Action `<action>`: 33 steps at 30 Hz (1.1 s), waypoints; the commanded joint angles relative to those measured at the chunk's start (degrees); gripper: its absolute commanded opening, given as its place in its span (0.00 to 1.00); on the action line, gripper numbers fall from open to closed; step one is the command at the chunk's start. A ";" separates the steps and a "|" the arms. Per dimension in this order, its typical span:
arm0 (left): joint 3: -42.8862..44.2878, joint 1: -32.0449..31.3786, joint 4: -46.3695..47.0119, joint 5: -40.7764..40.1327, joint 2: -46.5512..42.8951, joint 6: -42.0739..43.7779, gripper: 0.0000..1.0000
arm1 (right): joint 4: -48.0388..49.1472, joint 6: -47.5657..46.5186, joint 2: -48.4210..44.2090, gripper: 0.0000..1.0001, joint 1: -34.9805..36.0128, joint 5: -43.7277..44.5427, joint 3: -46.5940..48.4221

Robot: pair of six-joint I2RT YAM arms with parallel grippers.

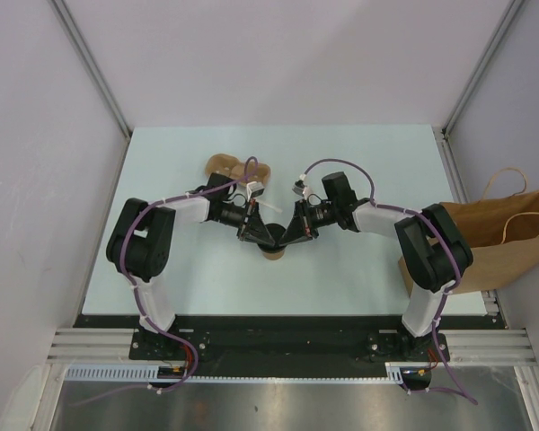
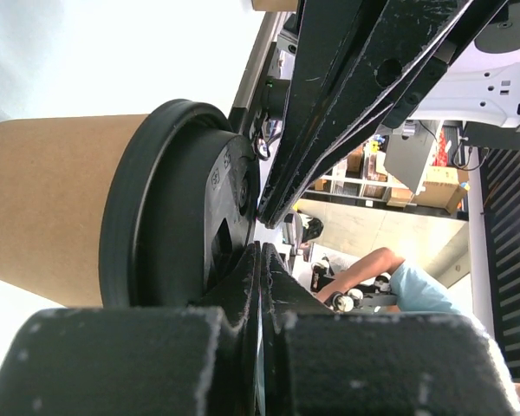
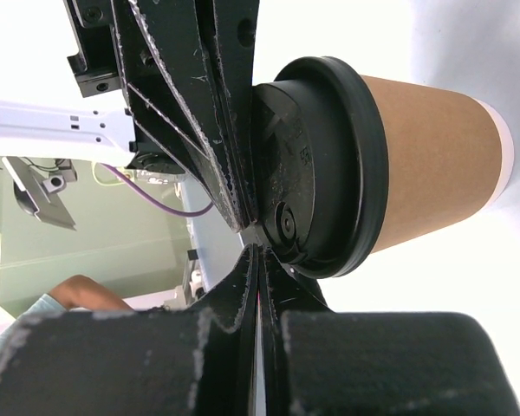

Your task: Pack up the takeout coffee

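Cup (image 1: pixel 272 252) stands mid table (image 1: pixel 368 180). Left tool (image 2: pixel 258 253) and right tool (image 3: pixel 256 251), each pressed together, touch their tips to its black lid (image 3: pixel 329 165). Probably light and crushable; best gripped gently around the paper wall, below the lid.

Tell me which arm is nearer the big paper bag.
Right. The right arm has its elbow just beside the paper bag at the table's right edge; the left arm stands far off to the bag's left.
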 commanded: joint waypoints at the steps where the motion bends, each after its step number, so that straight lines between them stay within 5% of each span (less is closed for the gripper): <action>1: -1.56 0.99 -3.27 -15.37 4.10 4.64 0.00 | -5.03 -7.07 2.70 0.00 0.07 17.27 -1.40; 8: 1.76 0.37 1.03 -7.12 -4.16 1.32 0.00 | -8.10 -9.44 -1.08 0.00 1.30 16.12 1.50; 19: 5.83 0.55 12.72 -4.65 -8.48 -13.28 0.00 | -8.99 -10.32 -0.12 0.00 1.21 16.30 2.38; 27: 2.57 1.78 -0.35 -15.27 1.09 -0.13 0.00 | -9.43 -10.41 0.58 0.00 1.04 17.00 2.65; 33: 1.96 3.71 -2.13 -17.23 2.71 -0.19 0.00 | -10.65 -11.99 0.76 0.00 0.77 18.23 2.74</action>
